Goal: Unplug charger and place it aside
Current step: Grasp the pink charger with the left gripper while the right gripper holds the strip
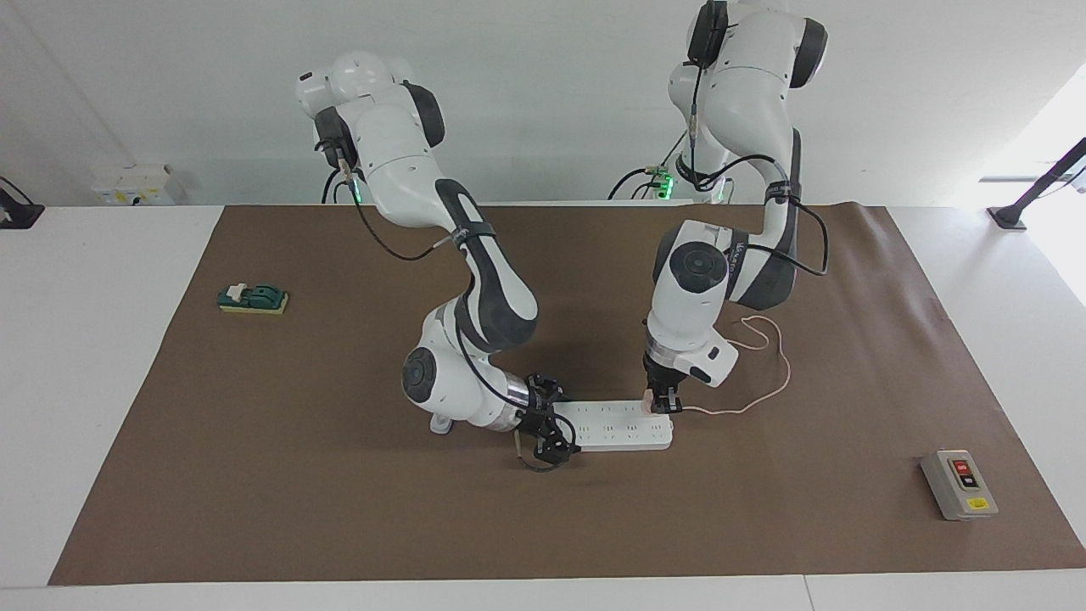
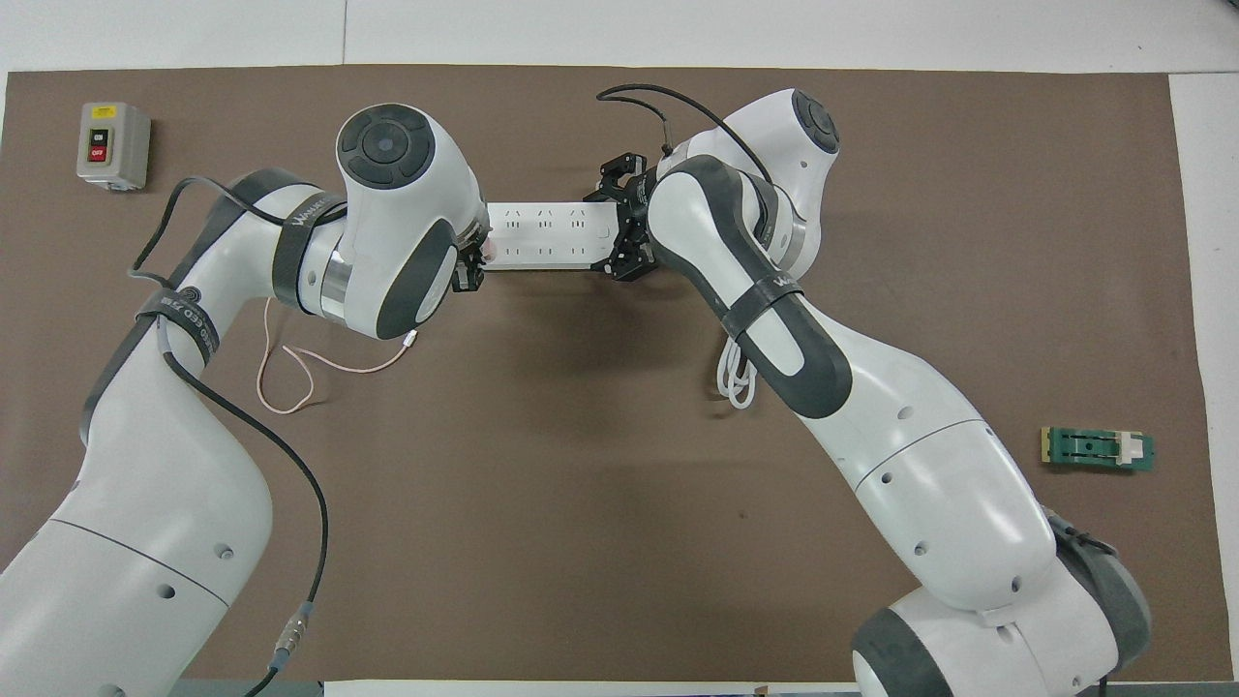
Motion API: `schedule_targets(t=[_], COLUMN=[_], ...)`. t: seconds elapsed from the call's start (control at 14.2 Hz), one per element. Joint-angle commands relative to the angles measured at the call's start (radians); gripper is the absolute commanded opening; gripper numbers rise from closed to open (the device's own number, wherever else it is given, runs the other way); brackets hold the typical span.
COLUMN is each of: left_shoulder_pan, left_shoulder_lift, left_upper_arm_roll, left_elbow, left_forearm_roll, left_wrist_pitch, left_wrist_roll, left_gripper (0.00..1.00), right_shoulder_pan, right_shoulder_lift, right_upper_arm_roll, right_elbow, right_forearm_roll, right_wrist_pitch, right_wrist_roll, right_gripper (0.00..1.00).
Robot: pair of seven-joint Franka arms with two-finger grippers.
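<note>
The pale pink charger (image 1: 651, 400) sits plugged into the white power strip (image 1: 615, 424) at the strip's end toward the left arm. My left gripper (image 1: 662, 407) comes straight down on it, fingers shut on the charger. In the overhead view the left wrist hides most of the charger (image 2: 490, 250). Its thin pink cable (image 1: 768, 392) loops on the mat nearer to the robots, and shows in the overhead view (image 2: 281, 373). My right gripper (image 1: 550, 431) lies low at the strip's other end, its fingers spread wide across the strip (image 2: 547, 235).
A grey switch box (image 1: 959, 484) with red and black buttons stands toward the left arm's end, farther from the robots. A green part on a yellow pad (image 1: 253, 299) lies toward the right arm's end. A thick white cord (image 2: 738, 382) coils under the right arm.
</note>
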Motion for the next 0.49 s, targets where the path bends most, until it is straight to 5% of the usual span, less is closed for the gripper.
schedule_targets(t=[0.0, 0.21, 0.42], left_shoulder_pan=[-0.012, -0.006, 0.002], left_shoulder_lift=[0.017, 0.004, -0.023], left_upper_arm_roll=[0.007, 0.007, 0.006], left_elbow=[0.016, 0.052, 0.181], left_forearm_roll=[0.009, 0.013, 0.013], left_wrist_pitch=[-0.018, -0.046, -0.222], left_wrist_roll=[0.013, 0.019, 0.073], left_gripper=[0.00, 0.00, 0.00], right_shoulder_pan=[0.019, 0.019, 0.019], right_shoulder_lift=[0.022, 0.022, 0.020], right_upper_arm_roll=[0.001, 0.001, 0.001], right_elbow=[0.017, 0.017, 0.017], right_forearm_roll=[-0.019, -0.019, -0.019], right_wrist_pitch=[0.030, 0.031, 0.031], right_wrist_roll=[-0.018, -0.018, -0.019], right_gripper=[0.60, 0.60, 0.60])
